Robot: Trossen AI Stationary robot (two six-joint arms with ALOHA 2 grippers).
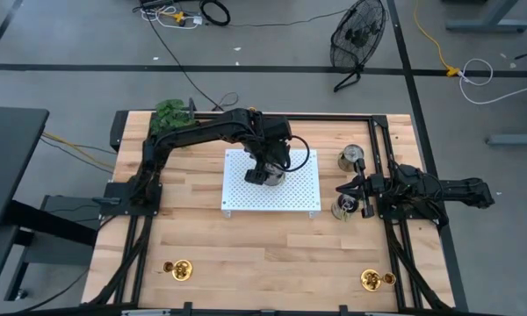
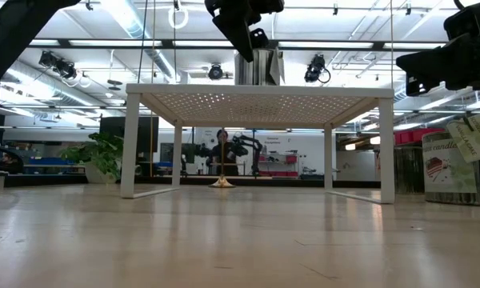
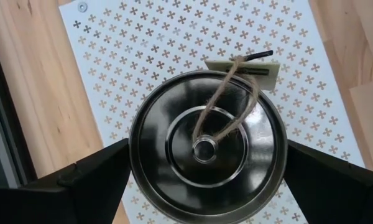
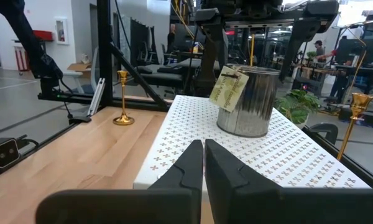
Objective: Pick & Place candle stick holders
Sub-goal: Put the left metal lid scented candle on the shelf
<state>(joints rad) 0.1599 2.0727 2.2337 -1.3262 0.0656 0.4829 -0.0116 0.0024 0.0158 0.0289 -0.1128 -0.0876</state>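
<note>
The left claw (image 1: 264,174) hung over the tin (image 3: 205,149) on the white rack (image 1: 299,189) mid-worktop. Its fingers (image 3: 93,177) stood apart, one on each side of the tin. Whether they touched its wall could not be told. The right claw (image 4: 203,158) was closed on nothing, near the worktop's right edge between two more tins (image 1: 351,158).

No holder was in hand. Two holders (image 1: 180,268) (image 1: 371,279) stood near the two corners of the edge opposite the plant (image 1: 169,114), well apart from both claws.

Procedure, as judged:
- Raise the left claw straight up until the fingers clear the tin's rim.
- Keep clear of the string and tag (image 3: 248,68), which could snag.
- Approach the holder at the left corner from above and close on the stem, not the dished base.

The third holder could not be found in the high view. The right wrist view showed a holder (image 4: 359,106) with its foot hidden behind the rack's edge. The low view showed a small, indistinct one (image 2: 222,180) beyond the rack.
</note>
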